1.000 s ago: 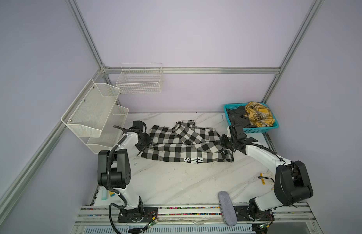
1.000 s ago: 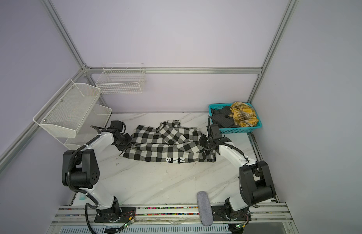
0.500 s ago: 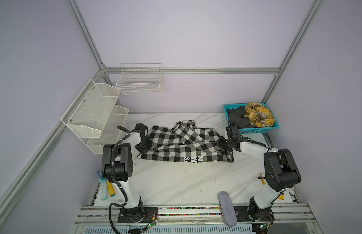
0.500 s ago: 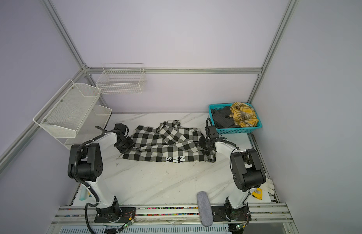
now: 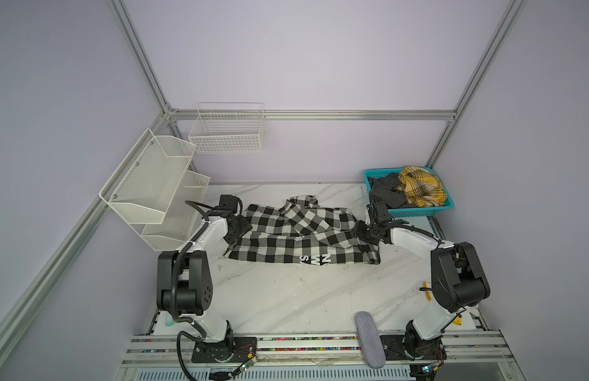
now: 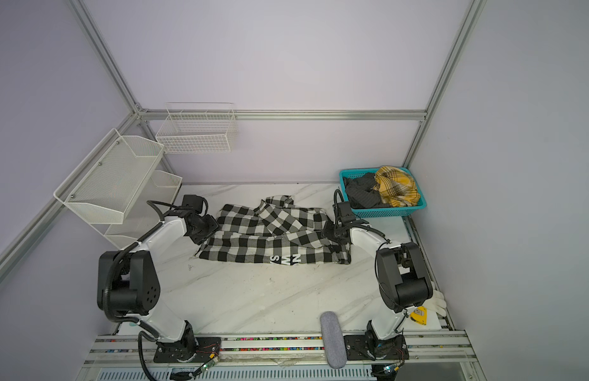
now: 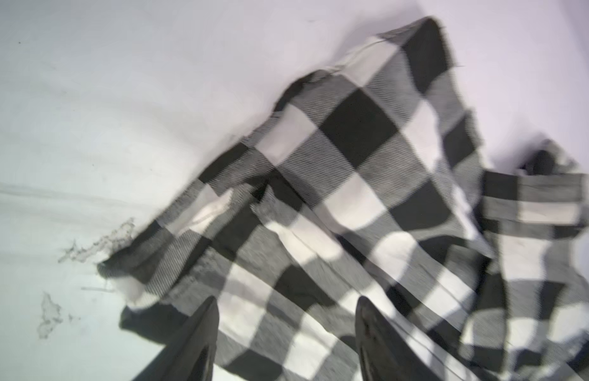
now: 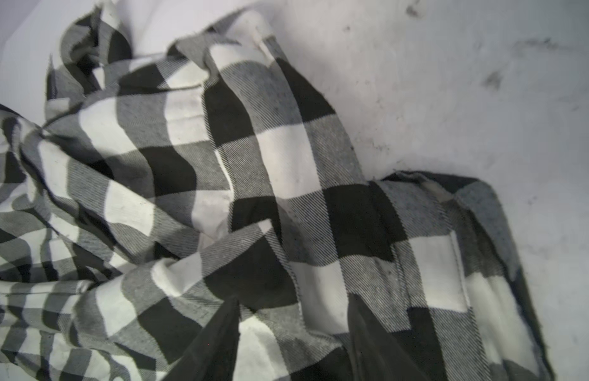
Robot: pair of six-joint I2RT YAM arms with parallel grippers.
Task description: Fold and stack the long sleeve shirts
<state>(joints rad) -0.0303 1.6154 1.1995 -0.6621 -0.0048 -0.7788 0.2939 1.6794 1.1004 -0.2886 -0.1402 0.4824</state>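
The black-and-white checked long sleeve shirt (image 5: 296,237) (image 6: 270,237) lies on the marble table, folded into a long band with white lettering near its front edge. My left gripper (image 5: 238,231) (image 7: 286,300) is at its left end, open, fingers spread above the cloth (image 7: 352,158). My right gripper (image 5: 359,231) (image 8: 293,300) is at the right end, also open over the cloth (image 8: 286,158). Neither one pinches fabric. A yellow plaid shirt (image 5: 418,186) and a dark grey one (image 5: 385,194) are bundled in the teal basket (image 5: 418,211).
White mesh shelves (image 5: 148,184) hang on the left wall and a wire basket (image 5: 227,132) on the back wall. A grey oblong pad (image 5: 369,339) lies at the table's front edge. Small yellow items (image 5: 426,290) sit by the right arm's base.
Both grippers were shut on the ends of the checked shirt and now stand open, having let go. The shirt rests on the table about where it was.
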